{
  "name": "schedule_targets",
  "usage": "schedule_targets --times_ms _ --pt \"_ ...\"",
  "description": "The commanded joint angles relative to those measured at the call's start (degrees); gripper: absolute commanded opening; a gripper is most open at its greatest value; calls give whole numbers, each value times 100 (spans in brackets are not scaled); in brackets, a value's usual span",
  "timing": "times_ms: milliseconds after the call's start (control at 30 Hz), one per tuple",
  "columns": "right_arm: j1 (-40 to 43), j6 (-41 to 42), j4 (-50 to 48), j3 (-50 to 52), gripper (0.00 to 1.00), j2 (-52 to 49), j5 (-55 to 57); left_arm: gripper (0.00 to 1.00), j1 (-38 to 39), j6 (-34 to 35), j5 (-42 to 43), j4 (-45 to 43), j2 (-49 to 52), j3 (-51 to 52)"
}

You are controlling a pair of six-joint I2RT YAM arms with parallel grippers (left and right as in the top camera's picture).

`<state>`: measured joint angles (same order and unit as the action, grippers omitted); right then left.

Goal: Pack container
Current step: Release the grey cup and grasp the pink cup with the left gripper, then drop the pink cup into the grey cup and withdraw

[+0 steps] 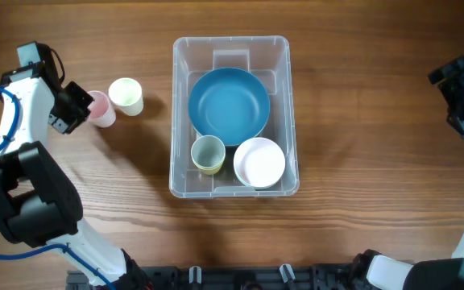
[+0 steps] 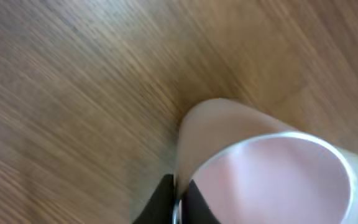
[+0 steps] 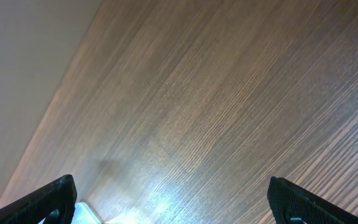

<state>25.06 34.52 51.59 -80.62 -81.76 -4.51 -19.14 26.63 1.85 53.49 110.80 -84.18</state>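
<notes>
Your left tool point(image 1: 85, 106) pinches the smooth pink cup's point(image 2: 272, 180) rim at 9 o'clock; right tool point(image 3: 173, 202) gapes wide, empty. The clear container point(image 1: 180, 105) sits centre, bare wood surface point(image 1: 361, 121) around it.

Clear container point(image 1: 180, 121): blue bowl point(image 1: 229, 105), white bowl point(image 1: 259, 162), pale-green cup point(image 1: 208, 154). Twd left edge: pink cup point(image 1: 101, 108), cream cup point(image 1: 126, 95). Desk point(image 1: 361, 121): brown wood grain.

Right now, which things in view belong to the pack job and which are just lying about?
Job: clear rectangular plastic bin; inside it a blue round bowl, pale green cup and white bowl; outside it, pink plastic cup at the left pincer, cream cup beside it.
Lying about: nothing else loose; only the right pincer, open over the wooden table.
</notes>
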Motion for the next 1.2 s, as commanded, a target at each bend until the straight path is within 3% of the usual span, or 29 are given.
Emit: schedule_targets --times_ms 0,167,300,433,533,667,800,1100,1133,1167 --pt "-11 57 -13 0 100 -22 -28 4 -249 -44 -238 271 -133 -17" --pt "-11 59 -13 0 100 -22 -28 4 -540 87 -608 940 -968 -221" --pt "-11 57 -13 0 99 -22 -28 4 -363 -94 107 1355 -1945 -393" --pt "-11 57 -13 0 100 -22 -28 4 855 -409 214 1729 -3101 -391" --pt "-11 57 -13 0 100 -22 -28 4 2085 -632 151 1757 -3427 -391" --pt "-11 57 -13 0 100 -22 -28 4 3515 -673 -144 1823 -3329 -284" --pt "-11 57 -13 0 100 -22 -28 4 4446 -369 -702 1735 -2990 157" --pt "-11 59 -13 0 100 -22 -28 4 4889 -175 -734 1462 -2179 623" --pt "-11 57 -13 0 100 -22 -28 6 4883 -175 -732 1443 -2166 623" --pt "-11 57 -13 0 100 -22 -28 18 4861 -173 -730 1399 -2166 614"
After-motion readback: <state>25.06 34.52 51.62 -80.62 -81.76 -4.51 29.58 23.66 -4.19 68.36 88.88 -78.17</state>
